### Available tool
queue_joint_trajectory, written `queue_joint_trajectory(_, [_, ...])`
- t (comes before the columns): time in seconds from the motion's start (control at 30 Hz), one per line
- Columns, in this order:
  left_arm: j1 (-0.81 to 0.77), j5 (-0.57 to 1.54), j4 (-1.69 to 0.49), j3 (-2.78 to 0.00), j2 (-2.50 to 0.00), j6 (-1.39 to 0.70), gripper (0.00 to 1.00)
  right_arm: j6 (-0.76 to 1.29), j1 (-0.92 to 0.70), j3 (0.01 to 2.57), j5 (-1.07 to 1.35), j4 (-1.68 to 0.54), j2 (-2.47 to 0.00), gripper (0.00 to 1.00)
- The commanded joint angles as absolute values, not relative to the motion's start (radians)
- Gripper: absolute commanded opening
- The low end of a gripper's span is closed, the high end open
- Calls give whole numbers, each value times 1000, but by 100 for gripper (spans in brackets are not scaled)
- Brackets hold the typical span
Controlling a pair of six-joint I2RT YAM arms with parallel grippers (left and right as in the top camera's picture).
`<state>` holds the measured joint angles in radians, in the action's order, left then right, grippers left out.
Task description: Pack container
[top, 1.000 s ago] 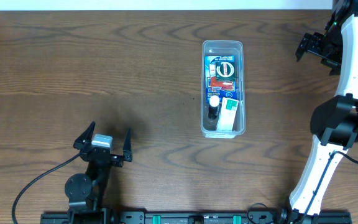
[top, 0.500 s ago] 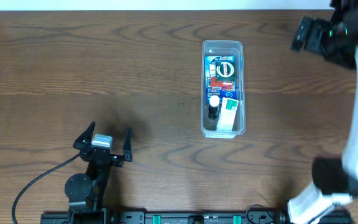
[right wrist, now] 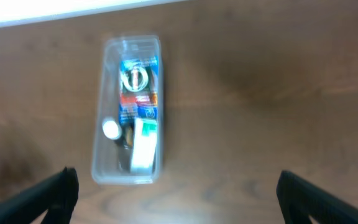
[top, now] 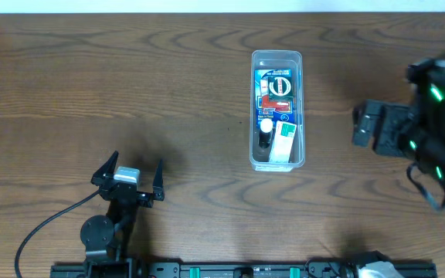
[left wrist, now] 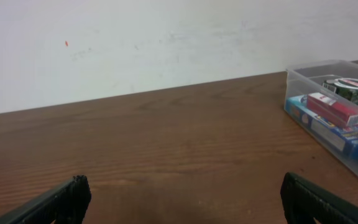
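The container (top: 277, 55) is a clear, narrow plastic bin standing right of the table's middle. It holds several small items: a round dark green tin, a red box, a blue box, a white and green box and a white-capped bottle. It also shows in the left wrist view (left wrist: 319, 64) at far right, and in the right wrist view (right wrist: 123, 177), blurred. My left gripper (top: 136, 164) is open and empty near the front left, far from the container. My right gripper (top: 368, 126) is open and empty in the air to the right of the container; its fingers (right wrist: 179, 199) are spread wide.
The brown wooden table (top: 168, 85) ends at a white wall (left wrist: 166, 43) at the back. A black cable (top: 45, 224) runs from the left gripper at the front left. The rail of the arm bases (top: 246, 270) lines the front edge.
My right arm has swung from the far right back corner toward the front, and it now hangs blurred to the right of the container. The left arm and the container have not moved.
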<state>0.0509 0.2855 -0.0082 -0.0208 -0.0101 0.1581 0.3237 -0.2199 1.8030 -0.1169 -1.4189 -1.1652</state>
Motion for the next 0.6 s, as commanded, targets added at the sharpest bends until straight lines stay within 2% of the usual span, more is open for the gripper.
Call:
queue_joint_trajectory(0.0, [56,299,-44,-4,-4,164,98,309,-203,1617,-141,-1287,-1003,99])
queue_joint_trajectory(0.3, [56,299,-44,-4,-4,164,98,181,-65,944,68,-777,-585,99])
queue_joint_trajectory(0.57, [56,299,-44,-4,-4,164,98,174,-27,494,80,-362,-303,99])
